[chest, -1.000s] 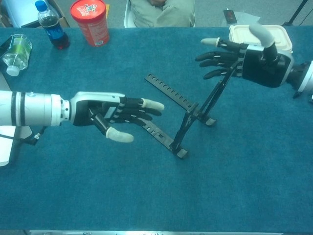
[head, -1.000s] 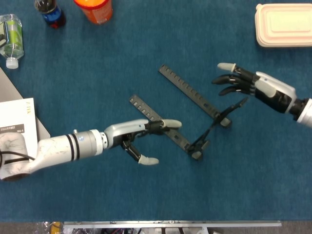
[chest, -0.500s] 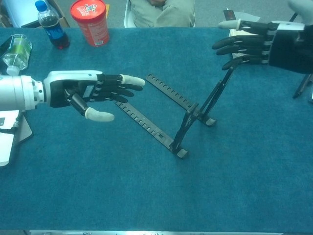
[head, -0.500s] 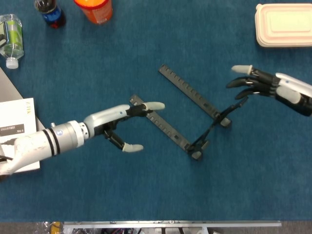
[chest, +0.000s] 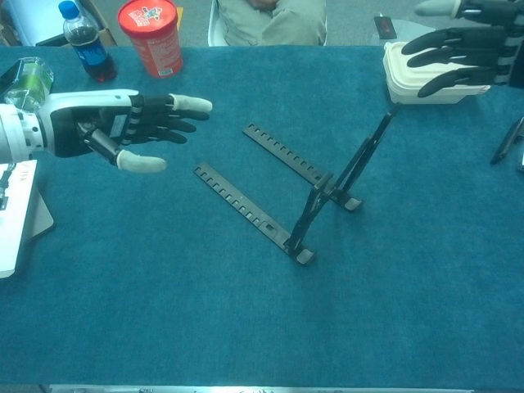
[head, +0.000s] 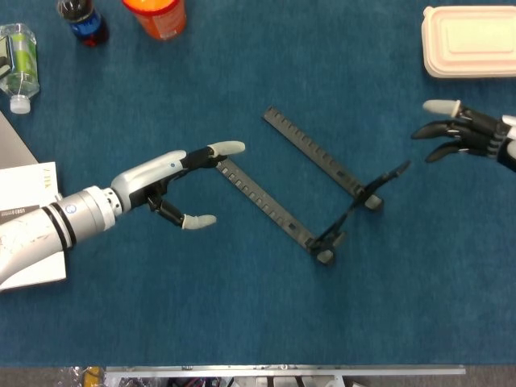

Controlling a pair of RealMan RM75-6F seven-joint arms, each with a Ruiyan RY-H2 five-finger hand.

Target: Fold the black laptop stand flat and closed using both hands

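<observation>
The black laptop stand [head: 310, 187] [chest: 286, 189] sits mid-table on the blue cloth, unfolded. Its two notched rails lie flat and its support struts rise up toward the right. My left hand [head: 179, 184] [chest: 123, 129] hovers open to the left of the stand, its fingertips near the near rail's left end, touching nothing. My right hand [head: 463, 137] [chest: 458, 47] is open at the far right edge, well apart from the raised strut tip, fingers spread and pointing left. Neither hand holds anything.
A cream lidded box [head: 468, 40] [chest: 409, 74] stands at the back right. A red canister [chest: 151, 37], a cola bottle [chest: 86, 42] and a clear bottle [chest: 24, 86] line the back left. A white booklet [head: 28, 222] lies at the left edge.
Both hands have drawn back from the stand: the left slid leftward off the near rail, the right moved rightward away from the raised strut. The stand has not moved.
</observation>
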